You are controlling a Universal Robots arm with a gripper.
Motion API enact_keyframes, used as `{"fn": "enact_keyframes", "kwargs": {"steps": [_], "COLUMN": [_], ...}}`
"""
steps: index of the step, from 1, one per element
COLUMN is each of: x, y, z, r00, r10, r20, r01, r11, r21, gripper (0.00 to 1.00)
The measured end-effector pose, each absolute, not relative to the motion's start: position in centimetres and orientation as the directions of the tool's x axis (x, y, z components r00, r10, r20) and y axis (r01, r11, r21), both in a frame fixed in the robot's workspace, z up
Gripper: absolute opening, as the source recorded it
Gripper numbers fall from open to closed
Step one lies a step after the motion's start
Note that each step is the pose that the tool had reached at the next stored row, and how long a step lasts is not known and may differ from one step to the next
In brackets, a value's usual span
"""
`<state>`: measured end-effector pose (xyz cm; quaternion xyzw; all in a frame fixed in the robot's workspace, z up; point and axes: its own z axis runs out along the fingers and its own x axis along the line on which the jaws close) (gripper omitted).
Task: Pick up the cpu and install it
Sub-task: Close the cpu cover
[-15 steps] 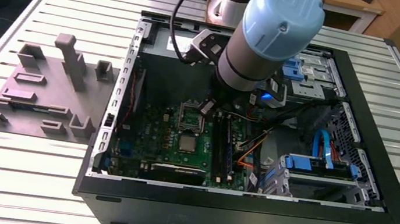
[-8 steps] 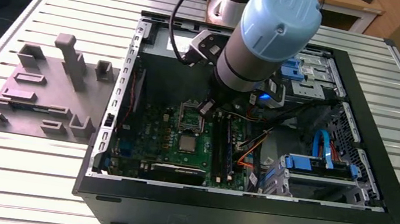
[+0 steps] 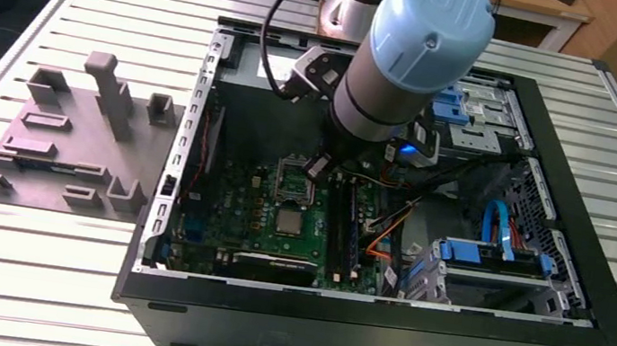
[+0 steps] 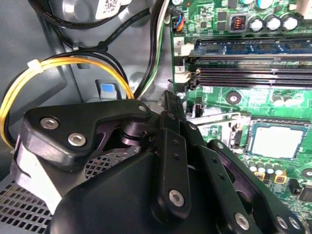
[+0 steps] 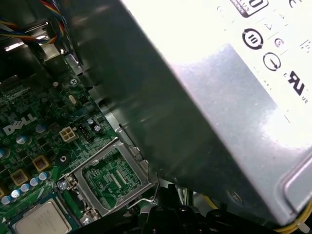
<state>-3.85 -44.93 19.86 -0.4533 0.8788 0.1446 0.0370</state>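
Observation:
The cpu (image 3: 287,221) is a silver square lying flat in the socket of the green motherboard (image 3: 234,208) inside the open computer case. Both wrist views show the cpu (image 4: 273,141) (image 5: 41,222) seated there too. The metal socket frame (image 5: 109,178) stands raised beside it, with its thin wire lever at the frame's edge. My gripper (image 3: 319,170) hangs over that frame, just off the chip. In the second wrist view the gripper (image 4: 169,97) looks shut, its black links drawn together, with nothing seen between the fingers.
The black case wall (image 3: 385,315) rings the board. A grey power supply box (image 5: 234,97) sits close by the arm. Yellow and black cables (image 4: 73,66) run near the wrist. Memory slots (image 4: 253,73) lie past the socket. A grey-purple fixture block (image 3: 70,149) stands at the exterior view's left.

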Motion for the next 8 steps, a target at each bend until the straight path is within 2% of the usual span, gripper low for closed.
{"fn": "enact_keyframes", "kwargs": {"steps": [8], "x": [-3.87], "y": [-44.86], "z": [20.40], "r00": [-0.586], "r10": [-0.791], "r20": [-0.174], "r01": [-0.807], "r11": [0.553], "r21": [0.206], "gripper": [0.10]}}
